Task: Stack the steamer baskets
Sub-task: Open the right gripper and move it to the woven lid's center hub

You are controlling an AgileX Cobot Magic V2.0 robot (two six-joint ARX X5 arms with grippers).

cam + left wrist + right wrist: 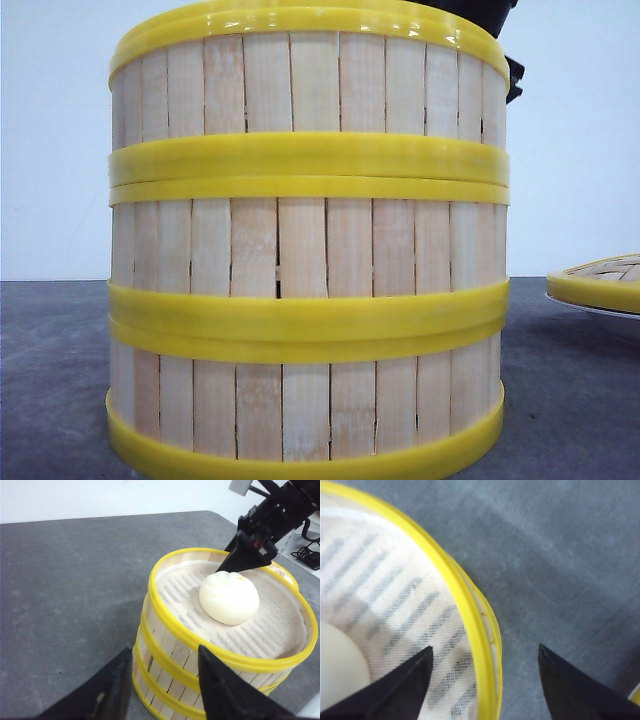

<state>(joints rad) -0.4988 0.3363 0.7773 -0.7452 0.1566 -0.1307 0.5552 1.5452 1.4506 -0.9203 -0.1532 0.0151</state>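
Standing in one column on the dark grey bench (60, 380), the three steamer baskets (305, 245) fill most of the front view, pale vertical slats alternating with thick glossy yellow bands where one rim meets the next. The stack looks straight, each basket seated squarely on the one below. From the left wrist view the top basket is uncovered, lined with a pale mesh cloth (280, 625), and a round white bun (229, 598) sits on that cloth a little off centre. The left claw (162, 680) hangs beside the stack near its lower bands, its two dark fingers spread apart with nothing between them; whether either finger touches the wall I cannot tell. The right claw (485, 680) is poised at the top basket's rim, fingers wide apart, one over the cloth inside and the other outside over the bench, so the yellow rim runs between them without being clamped. In the left wrist view that same claw shows as a black wedge just behind the bun, at the far rim. At the right edge of the front view a flat lid (600, 280) with woven top and yellow rim rests on a white plate (590, 306), well apart from the stack.
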